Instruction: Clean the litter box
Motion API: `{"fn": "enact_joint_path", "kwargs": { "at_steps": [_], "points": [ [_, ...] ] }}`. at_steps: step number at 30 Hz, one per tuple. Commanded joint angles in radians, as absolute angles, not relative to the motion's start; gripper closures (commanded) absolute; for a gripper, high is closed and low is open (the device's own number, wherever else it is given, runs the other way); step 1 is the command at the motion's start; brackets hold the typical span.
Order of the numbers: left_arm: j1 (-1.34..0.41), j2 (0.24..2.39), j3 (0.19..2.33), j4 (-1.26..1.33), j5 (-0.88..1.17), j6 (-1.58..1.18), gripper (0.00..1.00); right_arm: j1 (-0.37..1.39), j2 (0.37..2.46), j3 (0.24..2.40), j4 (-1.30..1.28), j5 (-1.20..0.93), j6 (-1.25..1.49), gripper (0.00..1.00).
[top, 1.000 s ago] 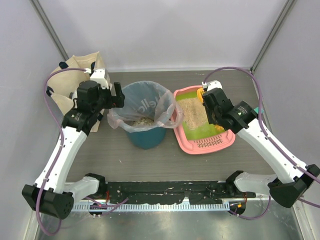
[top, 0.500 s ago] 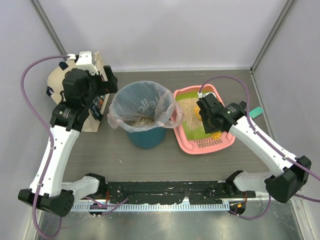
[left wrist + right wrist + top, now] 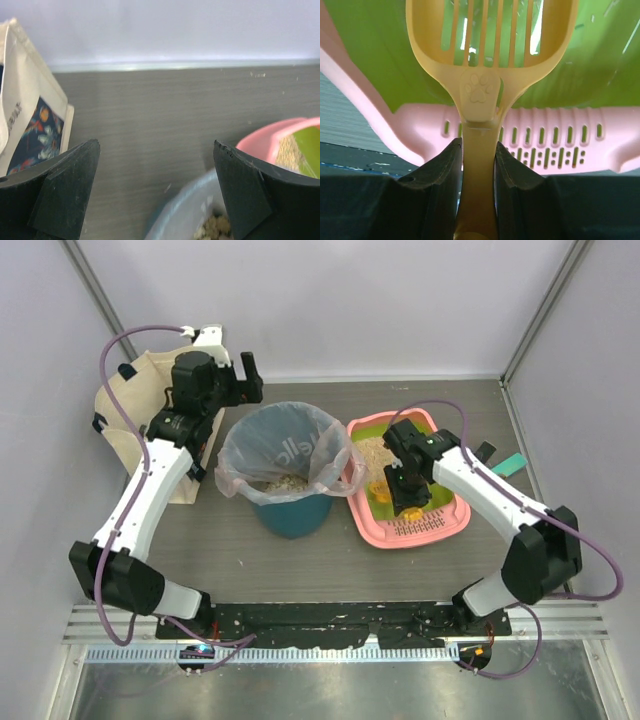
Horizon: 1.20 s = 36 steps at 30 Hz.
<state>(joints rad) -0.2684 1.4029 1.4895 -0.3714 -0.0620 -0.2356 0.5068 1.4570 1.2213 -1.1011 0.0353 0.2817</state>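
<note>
Left jaws wide apart, holding nothing, near the far-left rim of the bin (image 3: 292,515); right jaws clamped on the handle of the scoop (image 3: 480,90) over the litter box (image 3: 425,535).

One surface (image 3: 220,540), two arms. One tan bag (image 3: 125,415) far left; its printed side panel shows only at the left wrist. One teal bin, clear-lined, granules inside. One pink litter box just right of it: litter at far end, green floor bare nearer. One orange scoop: paw print clear only at the right wrist; overhead, mostly hidden.
</note>
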Motion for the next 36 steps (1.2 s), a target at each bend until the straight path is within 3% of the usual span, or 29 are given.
{"fn": "enact_joint_path", "kwargs": {
  "at_steps": [1,3,9,15,21,28,36],
  "points": [
    [-0.27,1.451,1.523,-0.106,-0.104,-0.245,0.0,0.506,1.543,1.368,-1.143,-0.005,0.316,0.99],
    [-0.27,1.496,1.555,-0.103,-0.185,-0.264,0.0,0.506,1.598,1.457,-1.213,0.067,0.311,0.99],
    [-0.27,1.514,1.542,-0.031,-0.264,-0.316,0.0,0.506,1.732,1.516,-1.292,0.014,0.305,0.99],
    [-0.27,1.461,1.474,-0.104,-0.388,-0.527,0.0,0.506,1.727,1.584,-1.38,0.043,0.324,0.99],
    [-0.27,1.434,1.493,-0.264,-0.426,-0.515,0.01,0.506,1.692,1.652,-1.459,0.057,0.281,0.99],
    [-0.27,1.358,1.424,-0.258,-0.431,-0.486,0.0,0.506,1.652,1.539,-1.509,-0.078,0.321,0.99],
    [-0.27,1.358,1.402,-0.247,-0.417,-0.452,0.0,0.506,1.672,1.479,-1.509,-0.023,0.331,0.99]
  ]
}}
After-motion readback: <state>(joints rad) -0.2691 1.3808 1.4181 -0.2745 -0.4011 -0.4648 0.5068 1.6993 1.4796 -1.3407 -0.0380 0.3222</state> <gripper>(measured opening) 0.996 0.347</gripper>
